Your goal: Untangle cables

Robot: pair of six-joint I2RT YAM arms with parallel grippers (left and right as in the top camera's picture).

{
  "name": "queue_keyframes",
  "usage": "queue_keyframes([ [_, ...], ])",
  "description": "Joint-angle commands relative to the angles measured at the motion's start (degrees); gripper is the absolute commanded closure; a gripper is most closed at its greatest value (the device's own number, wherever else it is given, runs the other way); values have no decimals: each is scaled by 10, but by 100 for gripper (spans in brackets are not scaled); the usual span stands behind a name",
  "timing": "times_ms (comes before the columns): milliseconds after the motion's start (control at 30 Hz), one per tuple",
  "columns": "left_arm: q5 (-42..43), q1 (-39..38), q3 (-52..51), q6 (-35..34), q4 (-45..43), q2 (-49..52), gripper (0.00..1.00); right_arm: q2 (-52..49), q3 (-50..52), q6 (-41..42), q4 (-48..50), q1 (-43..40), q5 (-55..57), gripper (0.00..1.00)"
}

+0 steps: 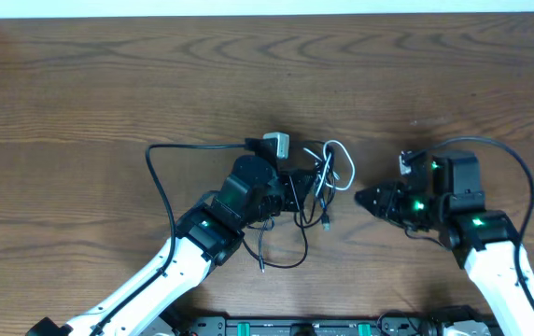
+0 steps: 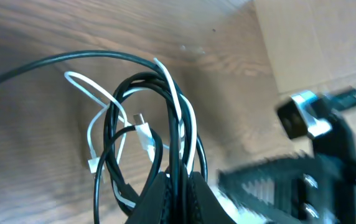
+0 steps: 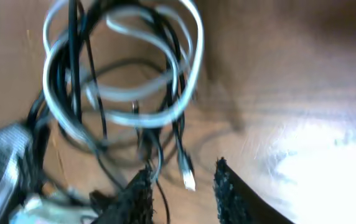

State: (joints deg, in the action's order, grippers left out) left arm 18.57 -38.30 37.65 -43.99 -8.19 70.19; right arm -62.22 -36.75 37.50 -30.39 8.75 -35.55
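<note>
At the middle of the surface (image 1: 108,93), barely started, judging by the cables (image 1: 328,177), all looped together in one black-and-white snarl. Pinched in the clamped left claw (image 2: 178,186); faced by the right claw (image 3: 184,177), parted, empty, just beside.

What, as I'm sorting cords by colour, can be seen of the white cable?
The white cable is a thin, flexible cord, seemingly plastic-sheathed, curled in several loose loops threaded through the black cables. Small white plug ends show. The shut left gripper pinches the bundle where a white strand appears to run in. It sits over the wooden table, between both arms. The right gripper hovers close, jaws apart, with no contact visible.
</note>
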Motion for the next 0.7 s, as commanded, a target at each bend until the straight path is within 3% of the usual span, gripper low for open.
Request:
queue_keyframes([
  [0, 50, 1, 5, -15, -12, -1, 92, -22, -2, 67, 31, 19, 31, 70],
  [200, 70, 1, 5, -50, -17, -1, 92, -56, -2, 94, 73, 49, 41, 74],
  [333, 85, 1, 5, -50, -18, -1, 92, -68, -2, 93, 73, 56, 71, 98],
  [467, 84, 1, 5, -30, -18, -1, 92, -64, -2, 16, 52, 56, 65, 99],
  [667, 69, 5, 5, -17, -19, -1, 92, -56, -2, -43, -77, 50, 118, 99],
])
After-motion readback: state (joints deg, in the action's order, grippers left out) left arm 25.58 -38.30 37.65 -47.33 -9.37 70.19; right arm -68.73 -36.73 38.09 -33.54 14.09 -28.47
